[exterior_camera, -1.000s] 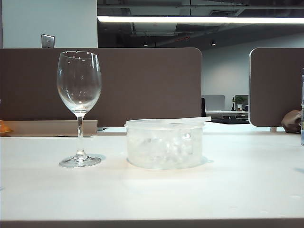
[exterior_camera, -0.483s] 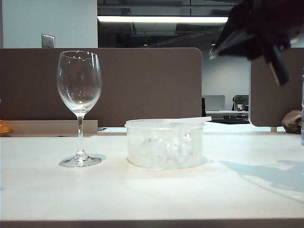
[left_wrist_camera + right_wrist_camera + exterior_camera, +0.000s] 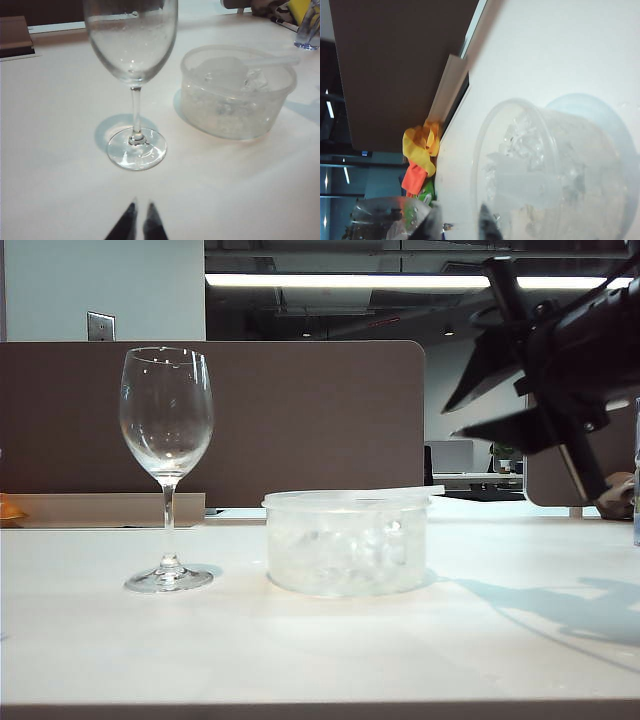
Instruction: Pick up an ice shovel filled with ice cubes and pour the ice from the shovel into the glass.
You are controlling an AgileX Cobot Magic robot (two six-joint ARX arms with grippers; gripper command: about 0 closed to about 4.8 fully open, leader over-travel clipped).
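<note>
Translucent ice shovel resting across round plastic tub of ice cubes, handle over rim. Right gripper up in the air right of tub, jaws spread, empty. Left gripper nearly closed, holding nothing, low before glass, standing left of tub. No legible writing.

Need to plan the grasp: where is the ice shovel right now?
In the exterior view, the ice shovel lies across the round tub's rim at table centre, handle toward the open right gripper hovering upper right.
</note>
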